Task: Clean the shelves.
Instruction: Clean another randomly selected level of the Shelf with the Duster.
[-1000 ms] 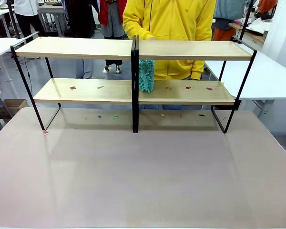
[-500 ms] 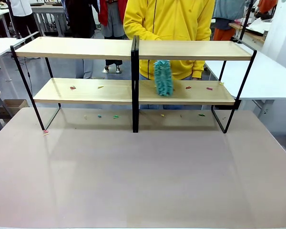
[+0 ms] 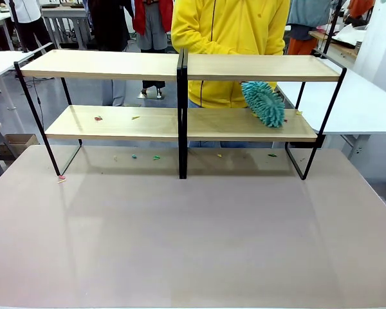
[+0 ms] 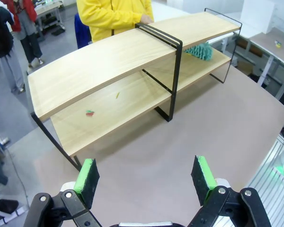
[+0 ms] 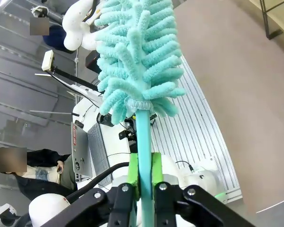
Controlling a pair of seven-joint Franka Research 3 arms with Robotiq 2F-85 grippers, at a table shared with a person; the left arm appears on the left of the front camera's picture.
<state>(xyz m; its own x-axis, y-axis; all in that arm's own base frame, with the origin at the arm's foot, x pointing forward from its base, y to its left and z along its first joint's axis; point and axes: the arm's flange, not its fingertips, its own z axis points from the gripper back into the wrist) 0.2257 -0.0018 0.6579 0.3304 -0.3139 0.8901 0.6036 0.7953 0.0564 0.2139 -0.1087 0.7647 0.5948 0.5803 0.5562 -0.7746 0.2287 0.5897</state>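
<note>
Brown desk [image 3: 193, 238] carried shelves [image 3: 116, 64] across far half, person [image 3: 231, 26] in yellow top close behind. Teal duster [image 3: 264, 103] lay on right lower board, its holder hidden. Red scrap [image 3: 98, 118] and yellow scrap [image 3: 136, 118] sat on left lower board, more bits on desk beneath. Step judged: sweeping lower tier, right side near done. Next move calls for pass over left board. Right pincer [image 5: 143, 172] pressed onto handle of second duster [image 5: 137, 61], clear of shelves. Left pincer [image 4: 145, 174] spread above desk. Busy workroom beyond.
</note>
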